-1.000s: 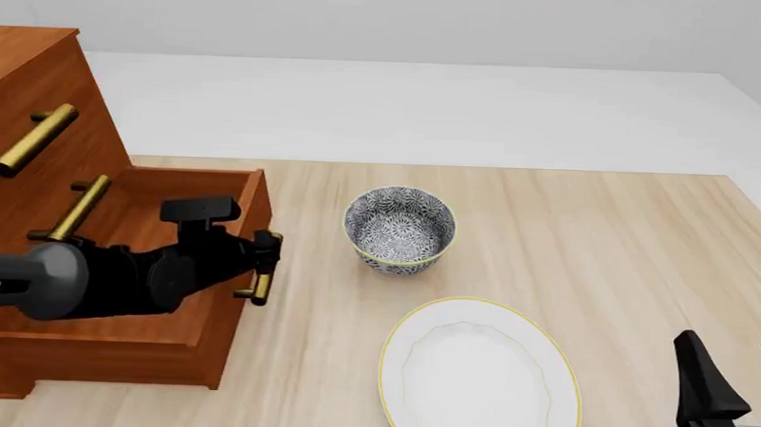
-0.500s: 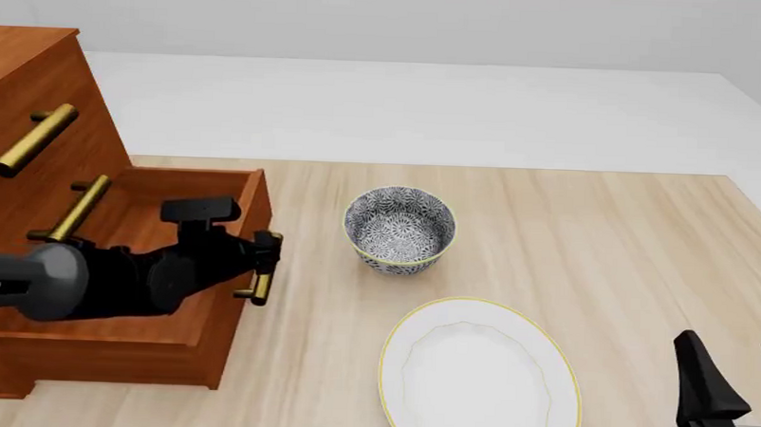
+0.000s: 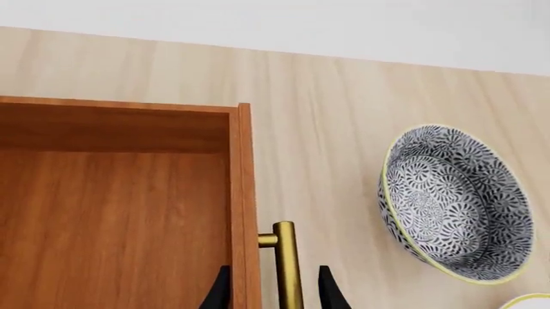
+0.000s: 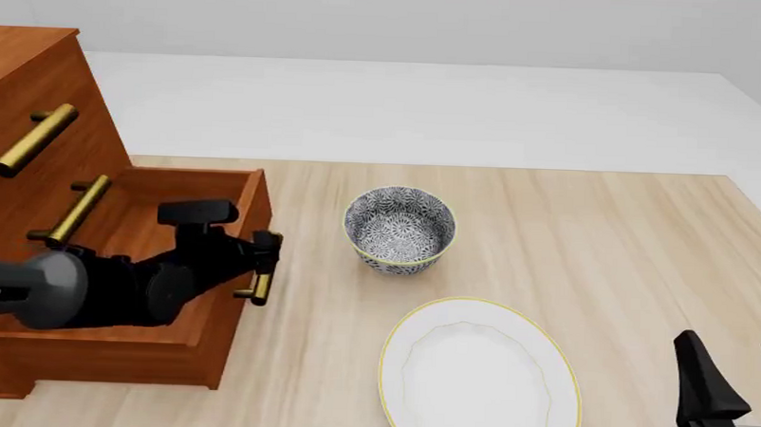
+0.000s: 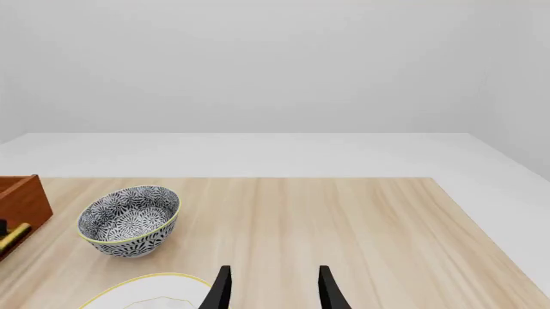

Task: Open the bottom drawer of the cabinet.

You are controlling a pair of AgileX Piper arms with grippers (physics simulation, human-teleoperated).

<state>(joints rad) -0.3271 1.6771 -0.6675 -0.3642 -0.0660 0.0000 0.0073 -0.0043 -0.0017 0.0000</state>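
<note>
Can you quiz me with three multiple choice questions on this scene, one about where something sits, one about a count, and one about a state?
1. Where is the patterned bowl?
A. inside the bottom drawer
B. on the table, between the drawer and the plate
C. on top of the cabinet

2. How many brass handles show on the cabinet in the front view?
A. one
B. three
C. five

3. What state is the bottom drawer in?
A. pulled out
B. fully shut
C. lying on the table apart from the cabinet

Answers:
1 B: the bowl stands on the bare table, right of the drawer and beyond the white plate.
2 B: one bar per drawer front.
3 A: its box juts from the cabinet, and the left claw straddles its handle, while the right claw hangs open.
</note>
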